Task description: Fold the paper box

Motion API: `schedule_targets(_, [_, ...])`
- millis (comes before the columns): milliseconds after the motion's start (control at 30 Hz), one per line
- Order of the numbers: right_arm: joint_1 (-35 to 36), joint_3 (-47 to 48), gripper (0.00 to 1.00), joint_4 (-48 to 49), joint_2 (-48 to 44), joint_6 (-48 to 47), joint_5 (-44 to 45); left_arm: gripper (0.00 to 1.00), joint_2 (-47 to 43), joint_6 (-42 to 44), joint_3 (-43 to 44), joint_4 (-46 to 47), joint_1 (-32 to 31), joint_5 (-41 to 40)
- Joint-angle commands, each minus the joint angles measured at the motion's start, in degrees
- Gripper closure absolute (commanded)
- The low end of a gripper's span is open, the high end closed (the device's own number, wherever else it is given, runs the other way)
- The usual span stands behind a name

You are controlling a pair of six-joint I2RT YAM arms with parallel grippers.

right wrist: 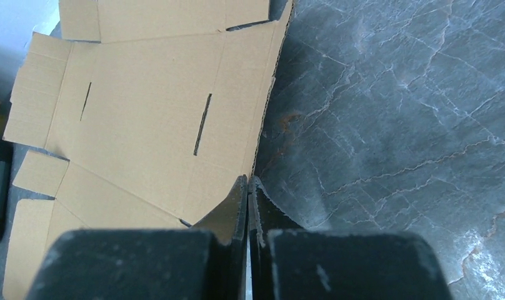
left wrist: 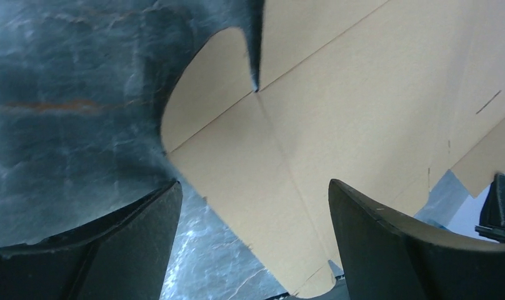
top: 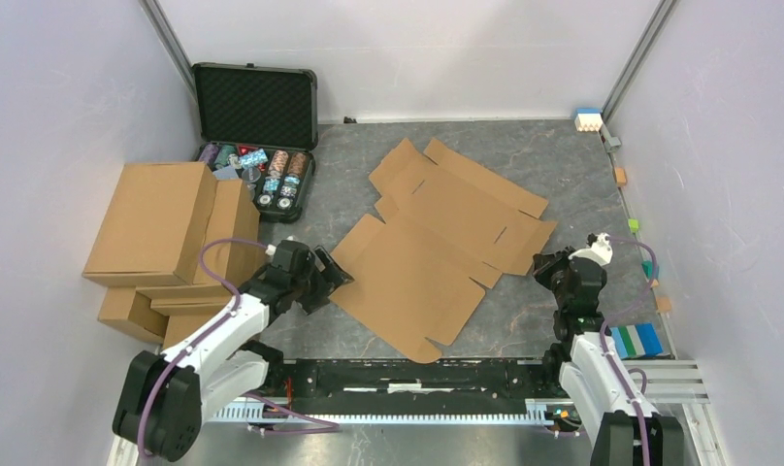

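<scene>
Paper box (top: 446,243): one flat sheet of brown corrugated cardboard, lying unfolded in the middle of the table. It runs on a slant from the near centre to the far right. Flaps stick out along its edges. Crease lines and two thin slots show on its face in the right wrist view.
Table (top: 563,165): dark grey top with a marbled pattern, and pale walls on three sides.
Cartons (top: 155,223): a pile of closed brown boxes at the left edge, well apart from the sheet.
Case (top: 257,102): black, at the far left, with its foam-lined lid standing open. It sits just behind the cartons.
Chips (top: 281,175): rows of coloured round chips in the tray of the case.
Left gripper (top: 338,275): at the sheet's near-left edge. Its fingers (left wrist: 144,237) are spread wide apart and hold nothing. From its own camera, a rounded flap and the sheet's edge lie below the gap.
Right gripper (top: 548,262): at the sheet's right side. Its fingers (right wrist: 234,206) are pressed together with their tips at the cardboard's edge. Whether they touch the edge cannot be told.
Blue and green blocks (top: 638,340): beside the right arm, near the table's right edge.
White and blue block (top: 588,119): in the far right corner.
</scene>
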Motion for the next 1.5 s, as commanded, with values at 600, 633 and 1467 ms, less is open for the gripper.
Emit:
schedule_targets(600, [0.2, 1.0, 1.0, -2.2, 1.6, -5.7, -4.5, 0.09, 5.9, 8.2, -1.7, 28.6, 0.0, 9.0])
schedule_targets(633, [0.2, 1.0, 1.0, -1.7, 1.8, -6.1, -5.9, 0.11, 6.3, 7.1, -2.0, 30.8, 0.0, 10.6])
schedule_targets(1467, [11.0, -0.6, 0.02, -16.2, -9.7, 5.3, -25.6, 0.06, 1.6, 10.8, 9.3, 2.0, 0.8, -2.3])
